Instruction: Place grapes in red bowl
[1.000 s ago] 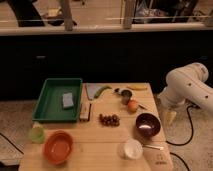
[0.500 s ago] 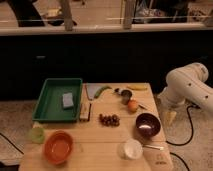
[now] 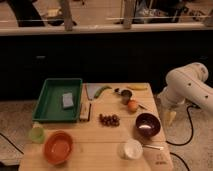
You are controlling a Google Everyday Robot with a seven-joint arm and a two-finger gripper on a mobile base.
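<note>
Lying near the middle of the table (image 3: pixel 100 136), the grapes (image 3: pixel 109 119) are sitting loose on the wood, touching no container, which is leaving them open to an approach from above. The red bowl (image 3: pixel 59 147) is standing upright at the near left corner, well apart from the grapes, with its mouth facing up to receive a drop. The maroon bowl (image 3: pixel 148 124) is standing to the right of the grapes and the white cup (image 3: pixel 132 148) nearer still; both are acting as distractors.

The gripper (image 3: pixel 170 117) is hanging just off the right edge of the table, pointing downward beside the maroon bowl, at the end of the white arm (image 3: pixel 187 87). The grapes are not in it; whether it is open or closed cannot be told. Judging from this layout, the pick is not yet starting, and the arm is sitting clear of the tabletop items, probably to avoid disturbing them.
</note>
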